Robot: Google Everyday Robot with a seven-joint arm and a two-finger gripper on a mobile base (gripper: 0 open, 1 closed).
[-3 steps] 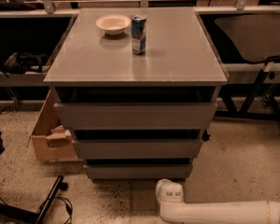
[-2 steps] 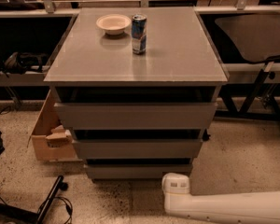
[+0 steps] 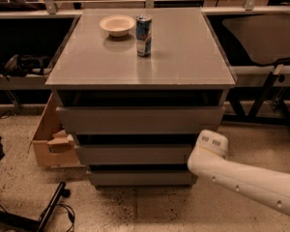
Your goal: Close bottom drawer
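Note:
The grey cabinet [image 3: 140, 57] has three handle-less drawer fronts. The bottom drawer [image 3: 140, 178] is the lowest and narrowest-looking front, with a dark gap above it; its inside does not show. The middle drawer [image 3: 135, 154] and top drawer [image 3: 140, 120] sit above it. My white arm [image 3: 241, 178] comes in from the lower right. Its rounded end [image 3: 209, 149] is at the cabinet's right front corner, level with the middle and bottom drawers. My gripper is hidden behind that end.
A white bowl [image 3: 117, 24] and a blue can [image 3: 143, 29] stand on the cabinet top. An open cardboard box [image 3: 50, 139] sits on the floor left of the cabinet. Black cables and a bar [image 3: 50, 209] lie at lower left. A dark chair [image 3: 266, 37] is at right.
My arm has risen and moved right, from the floor in front of the bottom drawer to the cabinet's right front corner. The drawers look unchanged.

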